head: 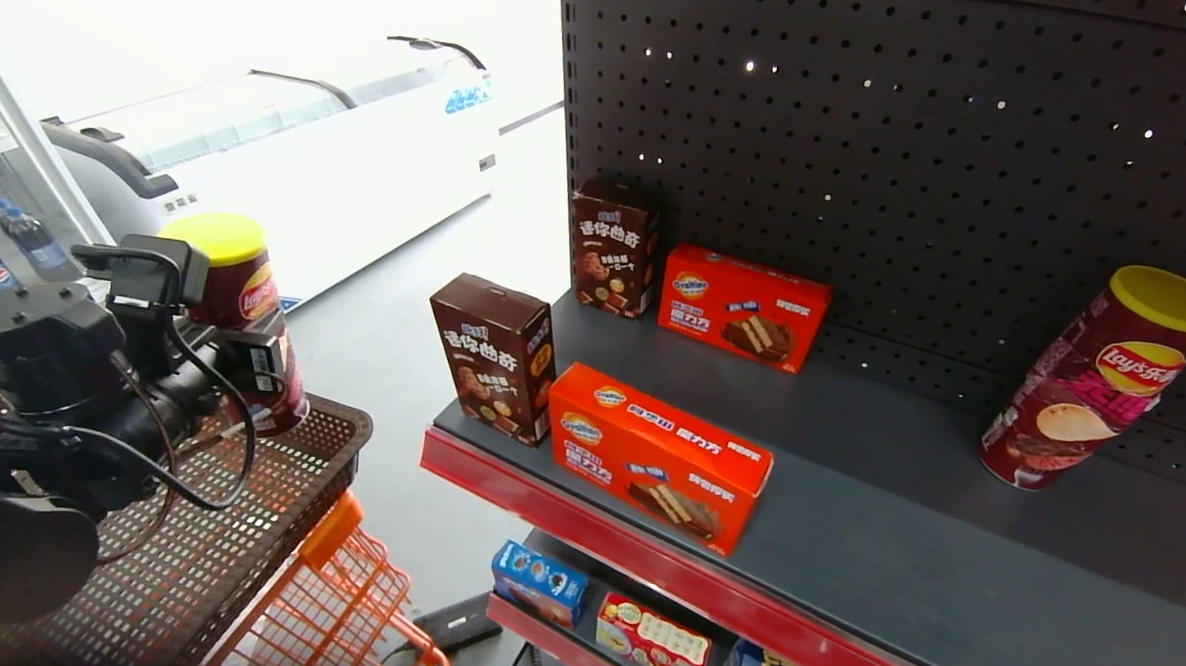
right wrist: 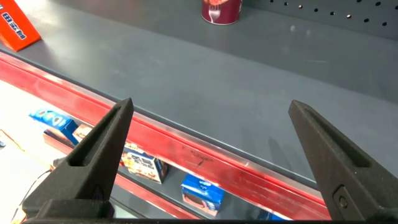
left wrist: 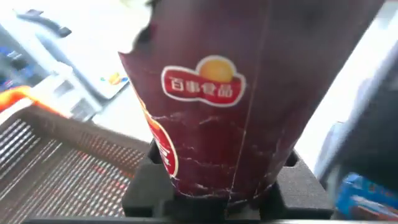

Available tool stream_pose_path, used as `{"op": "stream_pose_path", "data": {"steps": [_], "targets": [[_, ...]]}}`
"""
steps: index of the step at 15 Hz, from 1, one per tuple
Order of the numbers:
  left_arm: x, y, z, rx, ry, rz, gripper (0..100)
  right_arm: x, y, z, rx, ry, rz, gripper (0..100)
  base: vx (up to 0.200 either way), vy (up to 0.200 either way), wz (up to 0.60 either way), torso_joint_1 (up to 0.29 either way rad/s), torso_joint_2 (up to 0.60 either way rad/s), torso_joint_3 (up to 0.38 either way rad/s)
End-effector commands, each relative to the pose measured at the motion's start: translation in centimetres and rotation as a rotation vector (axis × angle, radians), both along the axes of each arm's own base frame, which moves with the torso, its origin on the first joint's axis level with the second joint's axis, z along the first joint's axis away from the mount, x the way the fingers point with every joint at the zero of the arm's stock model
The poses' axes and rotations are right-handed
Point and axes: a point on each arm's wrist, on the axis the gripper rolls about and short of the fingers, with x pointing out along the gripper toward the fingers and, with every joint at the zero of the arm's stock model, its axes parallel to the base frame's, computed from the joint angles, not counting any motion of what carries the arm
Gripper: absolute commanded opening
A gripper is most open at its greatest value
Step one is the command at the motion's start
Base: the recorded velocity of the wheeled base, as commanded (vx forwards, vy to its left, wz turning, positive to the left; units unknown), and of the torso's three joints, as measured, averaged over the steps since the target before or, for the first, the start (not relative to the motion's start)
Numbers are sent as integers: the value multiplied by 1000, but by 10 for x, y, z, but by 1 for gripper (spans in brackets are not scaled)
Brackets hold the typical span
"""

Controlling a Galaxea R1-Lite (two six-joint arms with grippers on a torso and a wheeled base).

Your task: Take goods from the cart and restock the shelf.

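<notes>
Retail shop, pegboard-backed shelf (head: 944, 549) with red front rail, boxed snacks (head: 658, 456) faced outward (more boxes (head: 652, 639) on the tier below), chest freezer (head: 340, 162), bottled drinks (head: 32, 238), orange shopping cart (head: 341, 602).

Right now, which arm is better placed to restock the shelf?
Left. The left gripper is shut on the chip can above the cart. The right gripper is open, empty, facing the shelf.

Left of the standing can (head: 1101, 385), the shelf board (head: 894, 546) lies bare as far as the front orange box (head: 658, 456) and rear orange box (head: 744, 305). In front of the can it is open to the red edge (right wrist: 205, 152). Farther left, two brown boxes (head: 497, 354) crowd the end; behind the can, the pegboard (head: 862, 135) closes the back
</notes>
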Motion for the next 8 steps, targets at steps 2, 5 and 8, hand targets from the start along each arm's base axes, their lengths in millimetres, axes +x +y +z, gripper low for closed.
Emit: {"op": "stream_pose_path", "data": {"steps": [2, 5, 8], "targets": [[-34, -24, 34, 3, -89, -126, 0, 0, 0, 0, -1, 0, 0, 100, 0, 0, 0, 0, 0, 0], [-53, -37, 42, 2, -103, -246, 0, 0, 0, 0, -1, 0, 1, 100, 0, 0, 0, 0, 0, 0], [-89, -55, 49, -15, -41, -450, 0, 0, 0, 0, -1, 0, 1, 100, 0, 0, 0, 0, 0, 0]]}}
